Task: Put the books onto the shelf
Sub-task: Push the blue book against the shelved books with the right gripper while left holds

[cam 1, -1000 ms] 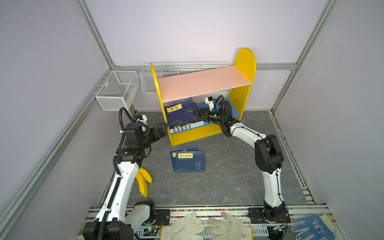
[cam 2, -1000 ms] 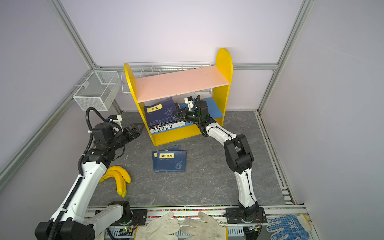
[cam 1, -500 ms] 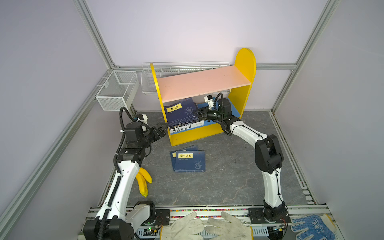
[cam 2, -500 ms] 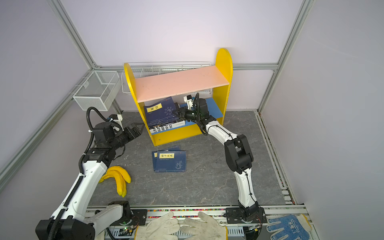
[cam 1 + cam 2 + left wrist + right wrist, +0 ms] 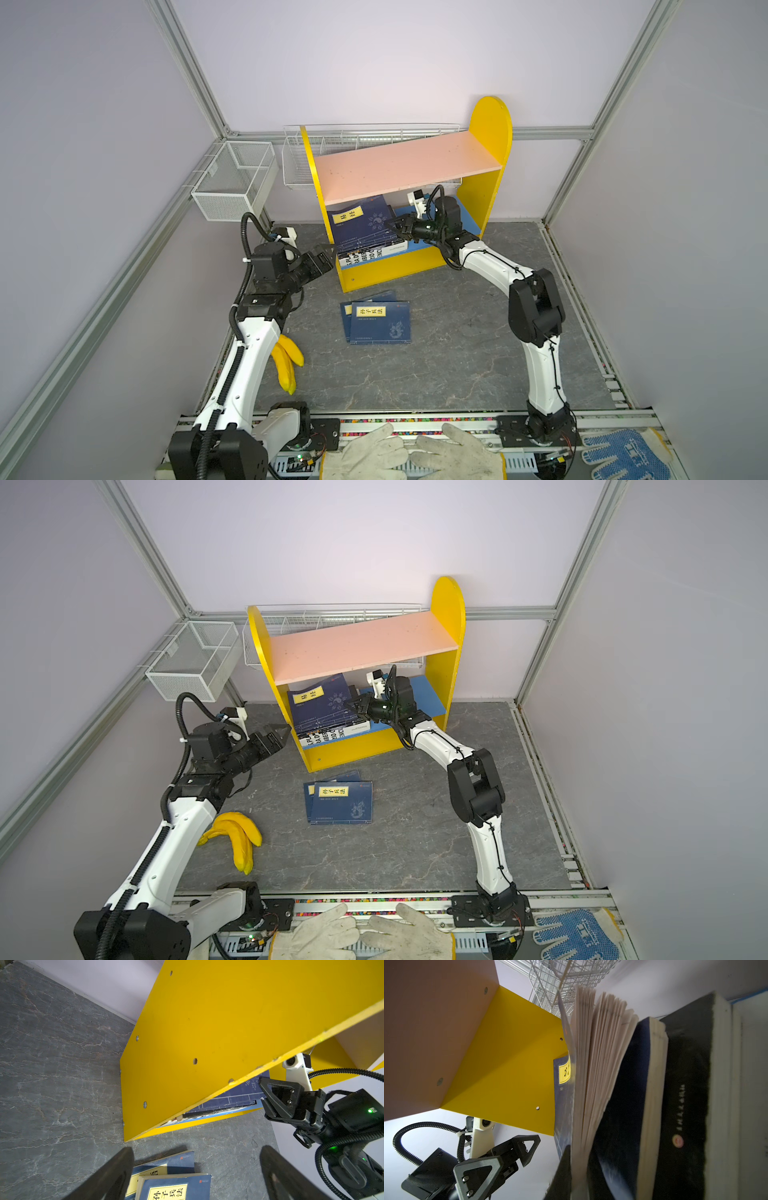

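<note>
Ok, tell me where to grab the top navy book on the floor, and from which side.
Grip the top navy book by its right edge, approaching from the right, jaws level with the floor. It lies flat on a second navy book that shows only at its left and far sides, so the right edge probably overhangs.

Lower floor book (image 5: pixel 345 320) mostly hidden under top navy book (image 5: pixel 380 322); fanned pages (image 5: pixel 593 1064) blurred in right wrist view

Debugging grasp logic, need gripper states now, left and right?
Left gripper: open, empty.
Right gripper: shut on the top navy book's pages, on the shelf.
</note>
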